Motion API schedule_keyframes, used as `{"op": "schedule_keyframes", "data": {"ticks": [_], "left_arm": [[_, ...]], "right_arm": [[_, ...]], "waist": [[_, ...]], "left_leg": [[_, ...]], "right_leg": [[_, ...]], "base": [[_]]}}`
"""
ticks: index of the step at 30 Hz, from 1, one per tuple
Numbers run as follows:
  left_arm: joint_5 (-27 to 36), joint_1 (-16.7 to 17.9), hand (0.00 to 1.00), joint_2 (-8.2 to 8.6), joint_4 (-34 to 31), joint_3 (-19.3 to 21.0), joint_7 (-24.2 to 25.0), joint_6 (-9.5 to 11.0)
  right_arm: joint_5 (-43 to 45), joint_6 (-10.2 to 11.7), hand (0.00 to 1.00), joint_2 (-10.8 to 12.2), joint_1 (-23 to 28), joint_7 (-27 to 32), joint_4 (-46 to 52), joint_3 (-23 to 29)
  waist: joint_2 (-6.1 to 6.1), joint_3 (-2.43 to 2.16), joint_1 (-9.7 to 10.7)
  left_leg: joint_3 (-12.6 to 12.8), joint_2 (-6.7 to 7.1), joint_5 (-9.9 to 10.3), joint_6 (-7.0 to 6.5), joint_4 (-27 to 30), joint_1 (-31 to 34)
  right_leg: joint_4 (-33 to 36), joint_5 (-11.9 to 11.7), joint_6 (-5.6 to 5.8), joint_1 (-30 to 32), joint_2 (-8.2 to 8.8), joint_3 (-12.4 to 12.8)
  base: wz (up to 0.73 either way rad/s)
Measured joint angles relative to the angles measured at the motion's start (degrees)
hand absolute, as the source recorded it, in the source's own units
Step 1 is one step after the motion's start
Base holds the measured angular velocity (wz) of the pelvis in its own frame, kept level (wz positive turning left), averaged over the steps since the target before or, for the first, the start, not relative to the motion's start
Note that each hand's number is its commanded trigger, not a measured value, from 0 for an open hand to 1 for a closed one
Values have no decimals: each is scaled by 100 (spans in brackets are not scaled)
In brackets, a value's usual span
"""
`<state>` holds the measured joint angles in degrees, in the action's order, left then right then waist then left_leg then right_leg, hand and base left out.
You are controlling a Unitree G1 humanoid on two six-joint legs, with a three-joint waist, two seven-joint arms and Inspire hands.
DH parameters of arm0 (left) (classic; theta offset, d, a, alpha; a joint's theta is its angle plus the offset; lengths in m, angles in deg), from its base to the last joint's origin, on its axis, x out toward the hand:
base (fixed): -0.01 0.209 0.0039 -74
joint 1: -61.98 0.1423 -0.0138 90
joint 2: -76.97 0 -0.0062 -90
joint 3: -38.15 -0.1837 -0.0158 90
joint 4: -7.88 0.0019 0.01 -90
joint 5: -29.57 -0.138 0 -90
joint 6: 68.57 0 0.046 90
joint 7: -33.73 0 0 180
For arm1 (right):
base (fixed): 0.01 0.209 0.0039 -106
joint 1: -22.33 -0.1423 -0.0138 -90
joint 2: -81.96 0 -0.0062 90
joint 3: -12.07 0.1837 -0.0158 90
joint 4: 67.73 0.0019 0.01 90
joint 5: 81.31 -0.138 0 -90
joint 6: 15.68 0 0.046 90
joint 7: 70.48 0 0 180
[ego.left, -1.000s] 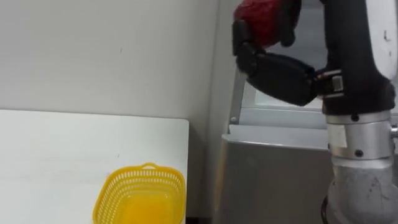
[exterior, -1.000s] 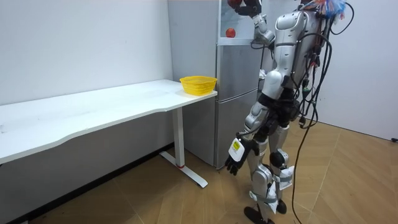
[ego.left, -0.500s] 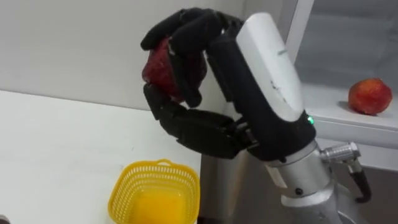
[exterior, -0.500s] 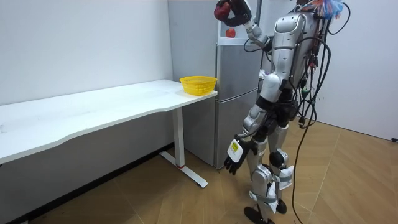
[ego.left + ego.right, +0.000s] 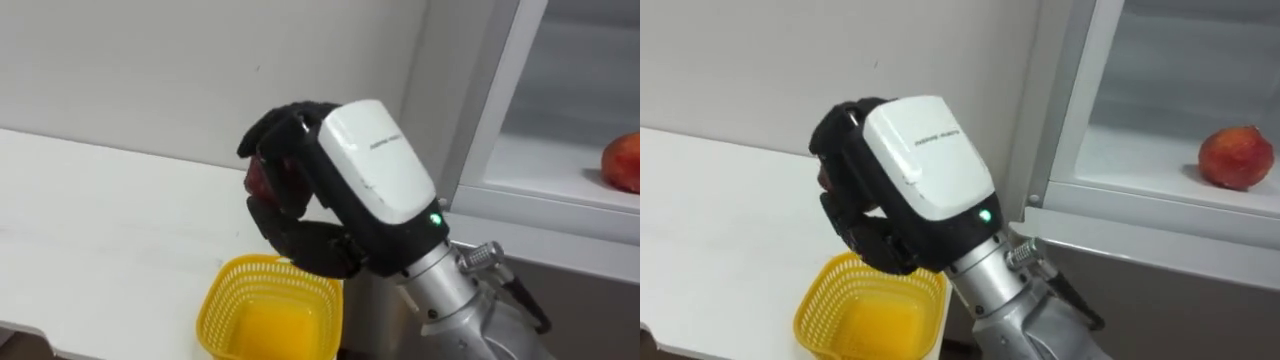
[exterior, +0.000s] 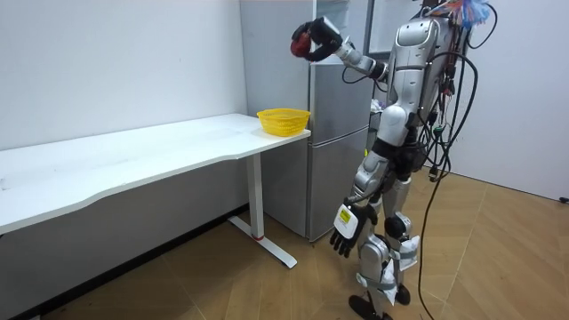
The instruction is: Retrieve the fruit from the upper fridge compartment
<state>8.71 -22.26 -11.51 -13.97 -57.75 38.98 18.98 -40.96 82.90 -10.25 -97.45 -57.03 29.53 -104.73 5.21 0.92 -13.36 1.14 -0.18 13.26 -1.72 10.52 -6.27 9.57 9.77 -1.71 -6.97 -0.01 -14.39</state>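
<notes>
Right hand (image 5: pixel 375 190) above the yellow basket (image 5: pixel 222 318) on the white table (image 5: pixel 100 230), fingers curled round a red fruit (image 5: pixel 262 180). Risk: the fruit appears nearer the basket's rim than its centre, so an early release could bounce it out. Fingers hide most of the fruit; its kind is unclear. Second red fruit (image 5: pixel 1237 157) on the fridge shelf (image 5: pixel 1140 165). Left hand (image 6: pixel 347 233) hangs loose-fingered, empty.

Right hand (image 5: pixel 372 190) raised, fingers (image 5: pixel 278 128) curled — left hand (image 6: pixel 345 234) hangs low.

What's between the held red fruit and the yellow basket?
Only the right hand's fingers curled under the red fruit, then bare air down to the yellow basket, clearest in the room view.
</notes>
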Motion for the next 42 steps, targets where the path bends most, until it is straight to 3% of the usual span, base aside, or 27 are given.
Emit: {"op": "schedule_keyframes", "data": {"ticks": [7, 9, 15, 18, 30, 42], "left_arm": [[-7, 29, 0, -2, -115, 14, -10, 6], [-11, 32, 0, -5, -162, 42, -10, 7], [-9, 97, 0, -12, -375, 73, -13, 1], [-8, 93, 0, -15, -405, 70, -43, 2], [-8, 135, 0, -16, -402, 66, -87, -9], [-13, 145, 0, -22, -402, 63, -68, -10]], "right_arm": [[75, -113, 100, -3, 100, -98, -813, -72], [101, -120, 100, -22, 154, -111, -1002, -72], [101, -218, 100, -25, 157, -111, -1445, -72], [101, -247, 100, -24, 157, -126, -1655, -72], [90, -447, 100, -9, 159, -297, -2007, -72], [84, -448, 100, 1, 159, -377, -2020, -73]], "waist": [[-8, 6, -114], [35, -25, -138], [68, -48, -138], [63, -48, -124], [65, -45, -119], [104, -5, -119]], "left_leg": [[-56, 0, 0, 0, 0, 37], [-98, 8, 0, 0, 6, 72], [-188, 25, -3, 0, 39, 82], [-241, 32, -6, 1, 42, 73], [-287, 89, -25, -31, 42, 65], [-287, 91, -26, -33, 73, 80]], "right_leg": [[-12, 2, 4, 13, -7, -33], [-13, 2, 4, 38, -2, -102], [-100, 2, 3, -7, 31, -161], [-100, 3, 6, -45, 53, -300], [-101, 14, 24, -94, 104, -308], [-96, 16, 27, -109, 94, -307]], "base": [[4], [9], [7], [10], [1], [0]]}}
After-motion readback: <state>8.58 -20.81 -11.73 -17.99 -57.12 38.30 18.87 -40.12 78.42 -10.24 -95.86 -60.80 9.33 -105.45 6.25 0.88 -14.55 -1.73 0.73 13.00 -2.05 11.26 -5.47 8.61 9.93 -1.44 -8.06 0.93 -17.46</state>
